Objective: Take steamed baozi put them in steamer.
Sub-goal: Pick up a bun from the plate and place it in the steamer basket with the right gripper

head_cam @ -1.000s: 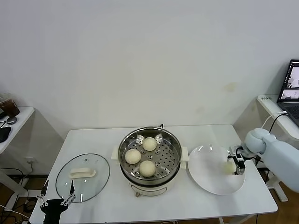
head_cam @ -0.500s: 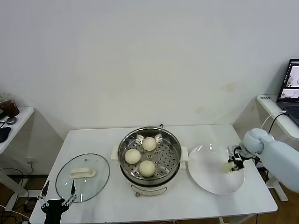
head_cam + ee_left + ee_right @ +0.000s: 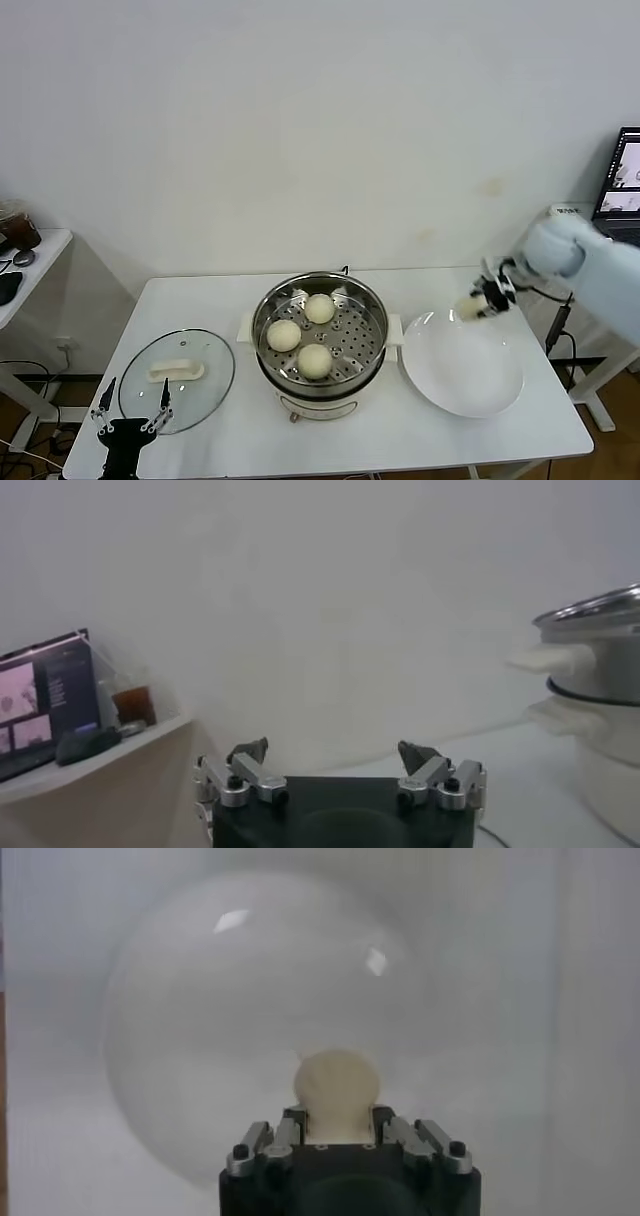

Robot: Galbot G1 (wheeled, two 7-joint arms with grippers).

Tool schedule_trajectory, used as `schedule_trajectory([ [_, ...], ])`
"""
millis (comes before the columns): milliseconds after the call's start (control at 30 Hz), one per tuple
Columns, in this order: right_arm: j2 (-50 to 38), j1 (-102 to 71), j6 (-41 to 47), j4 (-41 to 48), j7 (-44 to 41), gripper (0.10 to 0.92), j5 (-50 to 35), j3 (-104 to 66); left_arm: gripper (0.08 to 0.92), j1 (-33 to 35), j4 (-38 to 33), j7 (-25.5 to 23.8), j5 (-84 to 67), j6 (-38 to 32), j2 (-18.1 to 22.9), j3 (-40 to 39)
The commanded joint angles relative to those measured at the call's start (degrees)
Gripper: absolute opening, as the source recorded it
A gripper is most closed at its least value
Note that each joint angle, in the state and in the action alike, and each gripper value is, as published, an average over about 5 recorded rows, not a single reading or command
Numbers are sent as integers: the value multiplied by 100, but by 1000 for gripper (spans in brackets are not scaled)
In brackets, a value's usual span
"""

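The steamer (image 3: 320, 300) stands mid-table with three baozi on its perforated tray: one at the back (image 3: 320, 308), one at the left (image 3: 284, 335), one at the front (image 3: 315, 361). My right gripper (image 3: 478, 305) is shut on the fourth baozi (image 3: 469, 310) and holds it in the air above the far edge of the white plate (image 3: 462, 378). In the right wrist view the baozi (image 3: 336, 1086) sits between the fingers with the plate (image 3: 200, 1018) below it. My left gripper (image 3: 132, 412) is open and empty, parked low at the table's front left; it also shows in the left wrist view (image 3: 335, 762).
The glass lid with white handle (image 3: 177, 378) lies on the table left of the steamer. A side table (image 3: 20, 270) with dark items stands at far left. A laptop (image 3: 625, 180) sits on a desk at far right.
My right gripper has risen from the plate's right part with the baozi in it and moved up and back. The plate is now bare. The left gripper shifted slightly.
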State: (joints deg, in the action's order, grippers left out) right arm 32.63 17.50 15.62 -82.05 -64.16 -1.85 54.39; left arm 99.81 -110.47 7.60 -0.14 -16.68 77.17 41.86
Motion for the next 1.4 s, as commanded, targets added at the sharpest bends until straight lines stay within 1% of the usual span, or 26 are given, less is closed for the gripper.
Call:
schedule_trajectory([
  [33,1071,3242,1150,-1319,555,424,-2591,2497,823,-63,7,-4,-73,-3,-59,-1],
  [200,1889,3162,1972,-1573,1154,424,-3512,2685,823,-99,42,-5,-109,-17,-74,26],
  [333,2336,2662,2530,-1569,1568,427,-3772,2573,823,-122,68,-4,-119,-23,-69,32],
  [500,2533,2059,2605,-1348,1732,432,-3433,2496,823,-156,101,7,-120,-23,-45,52],
  [800,2386,1202,2597,-853,1640,433,-2646,2258,823,-157,168,22,-105,-42,-6,72],
  [1200,2386,698,2539,-629,1664,438,-2386,1964,823,-127,183,28,-97,-61,17,107],
  [1300,2394,667,2523,-624,1683,482,-2351,1907,823,-123,170,30,-97,-61,23,111],
  [1400,2352,698,2521,-670,1675,559,-2329,1858,823,-106,161,31,-99,-65,20,120],
])
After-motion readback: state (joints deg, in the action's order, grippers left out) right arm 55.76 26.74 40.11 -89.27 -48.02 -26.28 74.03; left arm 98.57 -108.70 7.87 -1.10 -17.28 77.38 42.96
